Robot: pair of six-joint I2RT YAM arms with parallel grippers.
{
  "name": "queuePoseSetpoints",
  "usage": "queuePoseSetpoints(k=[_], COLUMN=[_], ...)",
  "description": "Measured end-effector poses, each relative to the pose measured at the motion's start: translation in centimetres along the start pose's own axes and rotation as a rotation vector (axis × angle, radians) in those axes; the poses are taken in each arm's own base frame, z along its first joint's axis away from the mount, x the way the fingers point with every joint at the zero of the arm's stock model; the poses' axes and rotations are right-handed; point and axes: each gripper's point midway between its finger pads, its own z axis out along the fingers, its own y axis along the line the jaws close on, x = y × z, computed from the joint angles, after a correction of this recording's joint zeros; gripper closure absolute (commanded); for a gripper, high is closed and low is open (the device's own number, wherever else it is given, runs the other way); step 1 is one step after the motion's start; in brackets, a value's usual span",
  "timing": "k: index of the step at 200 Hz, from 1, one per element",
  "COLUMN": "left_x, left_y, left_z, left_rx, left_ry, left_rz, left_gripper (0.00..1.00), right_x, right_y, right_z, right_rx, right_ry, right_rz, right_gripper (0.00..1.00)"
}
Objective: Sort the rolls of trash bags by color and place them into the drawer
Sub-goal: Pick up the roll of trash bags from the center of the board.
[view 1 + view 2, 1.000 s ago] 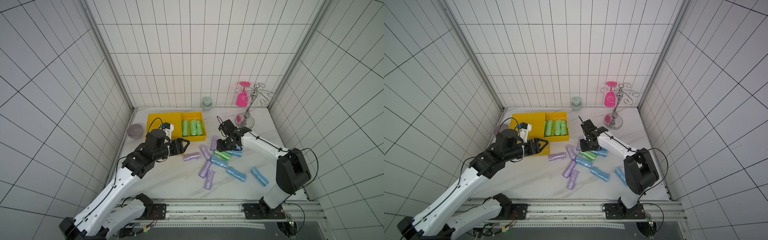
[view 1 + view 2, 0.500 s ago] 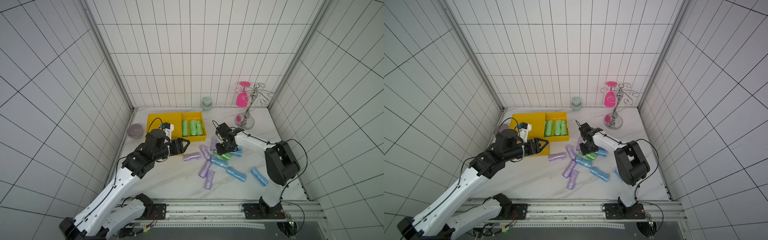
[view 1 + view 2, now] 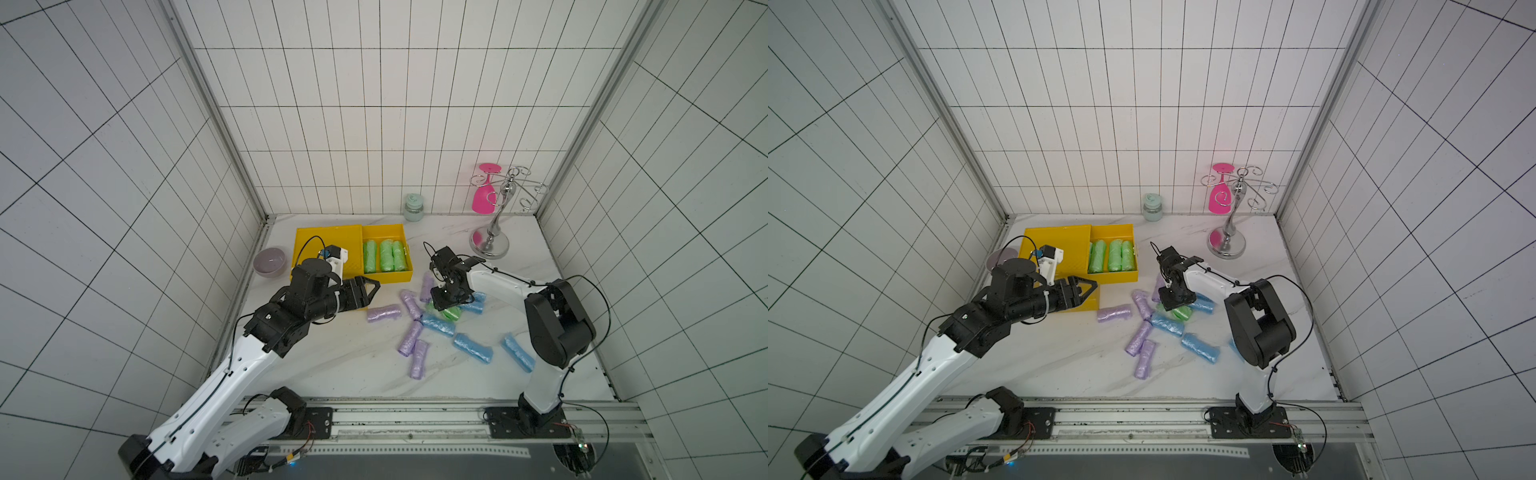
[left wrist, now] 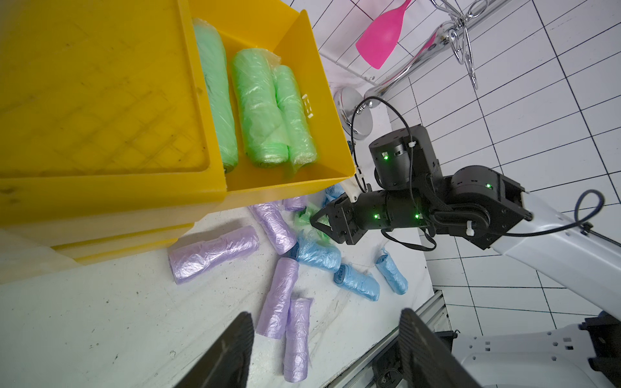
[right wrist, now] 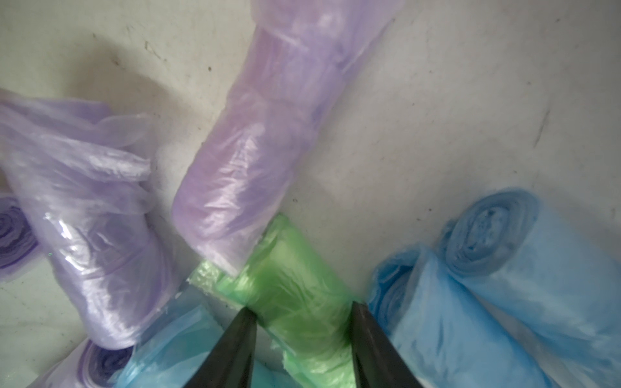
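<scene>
Right end effector (image 3: 444,305) has settled onto crinkled light green plastic roll (image 5: 292,268), fingers (image 5: 235,336) now closing on both sides. Roll lies on white tabletop (image 3: 332,365), touching lilac roll (image 5: 255,134). Likely next: lift to open yellow plastic drawer (image 3: 388,277), at 10 o'clock. Left end effector (image 3: 372,295) released, empty.

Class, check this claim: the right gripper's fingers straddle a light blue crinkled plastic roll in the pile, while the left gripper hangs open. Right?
Wrong colour: the fingers of the right gripper straddle a light green crinkled plastic roll, as the right wrist view shows. The left gripper does hang open.
</scene>
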Motion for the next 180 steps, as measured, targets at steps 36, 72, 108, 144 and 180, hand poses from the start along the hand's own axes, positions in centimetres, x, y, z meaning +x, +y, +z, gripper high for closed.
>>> queuePoseSetpoints(k=[36, 72, 108, 144, 180], left_x=[0.0, 0.0, 0.0, -0.9, -4.1], left_y=[0.0, -0.1, -0.1, -0.9, -1.6], left_z=[-0.1, -0.1, -0.1, -0.6, -2.0], left_rx=[0.002, 0.003, 0.003, 0.008, -0.01], left_ry=[-0.001, -0.002, -0.002, -0.019, -0.084], left_rz=[0.0, 0.001, 0.001, 0.024, 0.055], left_gripper=[0.32, 0.32, 0.31, 0.3, 0.3], right_x=[0.0, 0.2, 1.2, 1.3, -0.4], right_y=[-0.2, -0.3, -0.4, -0.3, -0.3], right_z=[0.0, -0.3, -0.8, -3.2, -8.5], right_rx=[0.015, 0.012, 0.011, 0.0, -0.016], right_ry=[-0.012, -0.038, -0.031, -0.059, -0.157], right_rz=[0.013, 0.037, 0.064, 0.097, 0.138], right_gripper=[0.75, 0.95, 1.0, 1.0, 1.0])
